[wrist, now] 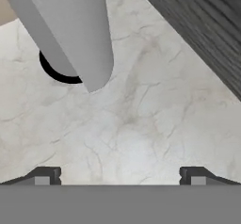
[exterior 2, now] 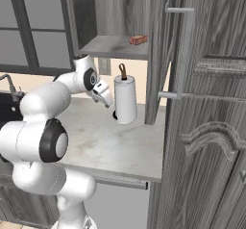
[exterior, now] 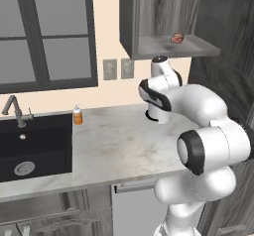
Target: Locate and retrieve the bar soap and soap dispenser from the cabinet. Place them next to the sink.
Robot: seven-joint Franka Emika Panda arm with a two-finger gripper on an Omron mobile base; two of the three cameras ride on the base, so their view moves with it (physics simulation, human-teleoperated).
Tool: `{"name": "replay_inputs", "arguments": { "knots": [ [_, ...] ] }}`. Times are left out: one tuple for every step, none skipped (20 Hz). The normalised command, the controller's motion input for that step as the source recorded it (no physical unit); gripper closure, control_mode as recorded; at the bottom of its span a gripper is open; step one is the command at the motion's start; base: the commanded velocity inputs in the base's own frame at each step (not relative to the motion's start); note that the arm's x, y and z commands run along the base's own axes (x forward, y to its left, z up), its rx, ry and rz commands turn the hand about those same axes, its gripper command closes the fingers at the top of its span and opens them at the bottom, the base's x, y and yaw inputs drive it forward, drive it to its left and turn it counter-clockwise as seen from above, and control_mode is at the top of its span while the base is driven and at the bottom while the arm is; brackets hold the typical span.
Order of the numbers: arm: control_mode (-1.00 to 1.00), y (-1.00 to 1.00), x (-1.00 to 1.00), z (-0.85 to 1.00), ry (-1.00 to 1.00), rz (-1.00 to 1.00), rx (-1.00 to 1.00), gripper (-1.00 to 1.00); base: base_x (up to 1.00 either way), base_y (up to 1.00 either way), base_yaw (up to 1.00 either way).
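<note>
1. Gripper [wrist: 120, 176]: jaws spread wide with nothing between them, aimed down at bare marble counter [exterior: 119, 146]; in the right base view the hand hangs over the counter just left of the paper-towel roll.
2. Bar soap [exterior: 177, 38]: reddish-pink block lying on the grey shelf of the open wall cabinet [exterior: 149, 12], toward the shelf's right side; also seen from the right base view [exterior 2: 138, 40].
3. Soap dispenser [exterior: 77, 115]: small orange bottle with white pump, upright on the counter, just beside the right rim of the sink, at the back.
4. Sink [exterior: 34, 131]: black basin with round metal drain, set in the counter at left; slim grey faucet [exterior: 15, 110] behind it.
5. Paper-towel roll [exterior 2: 125, 100]: tall white roll with brown strap loop on top, upright on a dark round base below the cabinet.
6. Cabinet door [exterior 2: 192, 55]: dark wood-grain, swung open at right, with a grey bar handle.
</note>
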Motion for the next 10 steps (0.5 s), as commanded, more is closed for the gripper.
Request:
{"name": "replay_inputs", "arguments": {
  "knots": [
    [-1.0,-0.38,-0.6,0.53,-0.12,-0.09,0.0,-1.0,0.0,0.0,0.0],
    [-1.0,-0.36,-0.61,0.5,-0.14,-0.09,0.0,-1.0,0.0,0.0,0.0],
    [-1.0,-0.39,-0.62,0.48,-0.18,-0.06,0.0,-1.0,0.0,0.0,0.0],
    [-1.0,-0.33,-0.62,0.52,-0.23,-0.05,0.0,-1.0,0.0,0.0,0.0],
    [-1.0,-0.28,-0.53,0.51,-0.25,-0.04,0.0,-1.0,0.0,0.0,0.0],
    [-1.0,-0.21,-0.39,0.56,-0.27,-0.03,0.0,-1.0,0.0,0.0,0.0],
    [-1.0,-0.2,-0.32,0.57,-0.31,-0.02,0.0,-1.0,0.0,0.0,0.0],
    [-1.0,-0.21,-0.3,0.56,-0.33,-0.01,0.0,-1.0,0.0,0.0,0.0],
    [-1.0,-0.28,-0.2,0.5,-0.37,0.0,0.0,-1.0,0.0,0.0,0.0],
    [-1.0,-0.22,-0.17,0.42,-0.39,0.01,0.0,-1.0,0.0,0.0,0.0]
  ]
}}
